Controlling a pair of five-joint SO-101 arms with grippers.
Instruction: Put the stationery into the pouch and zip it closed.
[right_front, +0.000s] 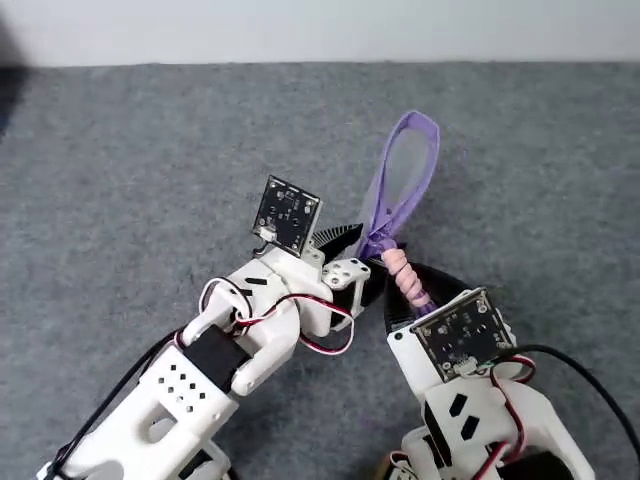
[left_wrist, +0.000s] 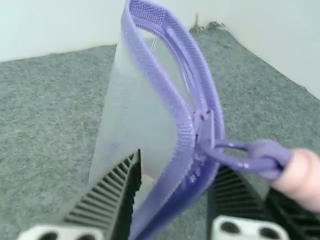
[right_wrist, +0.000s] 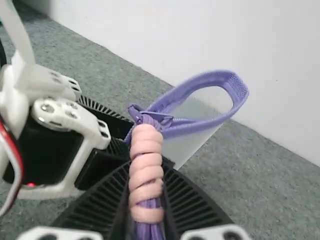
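— From above, our pouch (right_front: 408, 180) stands upright over the table (right_front: 120, 150), mouth partly open.
— Left wrist: the left end effector (left_wrist: 170, 185) is closing on its soft, light wall. Contents? We can't tell.
— Right wrist: the right end effector (right_wrist: 146, 210) clamps the pink pull (right_wrist: 146, 160), the best hold.

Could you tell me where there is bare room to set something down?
Bare mat lies between the left arm and the wall, and between the right arm and the wall, beside the pouch. The middle is crowded: left gripper is closing on the pouch, right gripper grips its pink pull.
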